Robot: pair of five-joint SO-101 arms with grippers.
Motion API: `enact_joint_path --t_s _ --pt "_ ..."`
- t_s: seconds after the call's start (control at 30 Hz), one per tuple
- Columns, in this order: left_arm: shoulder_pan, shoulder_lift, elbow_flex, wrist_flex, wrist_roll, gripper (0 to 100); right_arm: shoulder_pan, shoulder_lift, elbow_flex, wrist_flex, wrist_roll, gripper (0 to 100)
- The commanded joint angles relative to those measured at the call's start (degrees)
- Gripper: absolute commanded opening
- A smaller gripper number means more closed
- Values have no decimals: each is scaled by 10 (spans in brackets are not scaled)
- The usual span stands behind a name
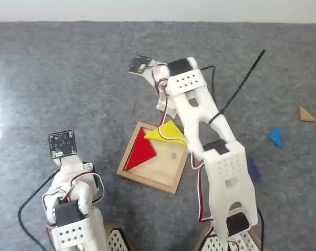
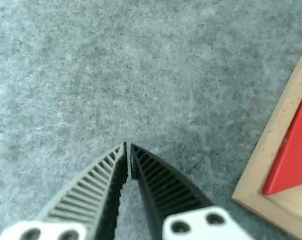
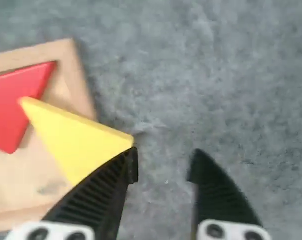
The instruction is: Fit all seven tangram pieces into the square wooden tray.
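I'm counting just one piece properly done so far. The red triangle [image 1: 141, 149] is lying flat inside the wooden tray [image 1: 147, 181], tucked along its left side. The yellow triangle [image 3: 76, 140] is looking only halfway there to me. It's riding over the tray's far rim near the far right corner with a tip poking out past the wood, so I'm guessing it needs a nudge or a re-grab before it drops in.

The right gripper [image 3: 164, 161] is hanging over the table [image 1: 69, 78] just past that far rim, fingers spread apart and holding nothing. One finger is sitting right beside the yellow corner, and I can't tell if it's actually touching. The left gripper [image 2: 127, 148] is sitting empty with its fingers pressed together, over bare table just off the tray's left rim.

As for what's left, a tan triangle [image 1: 305, 114] and a blue triangle [image 1: 275, 137] are lying out toward the table's right edge, well apart from the tray. A dark blue piece [image 1: 252, 170] is peeking out from behind the right arm. That's five I'm seeing out of seven, so I'm calling this early days.
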Motion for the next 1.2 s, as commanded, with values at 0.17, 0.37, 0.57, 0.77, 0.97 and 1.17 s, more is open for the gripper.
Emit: enact_joint_path --t_s 0.17,0.37,0.57,0.77,0.97,1.17 --pt "-2 -10 -4 4 -3 13 3 -13 -97 80 -134 131" --pt "-2 -10 -4 4 -3 13 -29 -14 -127 139 -64 284" --pt "-2 -10 -4 4 -3 13 -63 -4 -56 138 33 310" --pt "-2 -10 -4 4 -3 13 -62 41 -53 138 73 310" --pt "-2 -10 -4 4 -3 13 -64 54 -53 138 84 310" --pt "-2 -10 -4 4 -3 13 -69 78 -42 138 103 310"
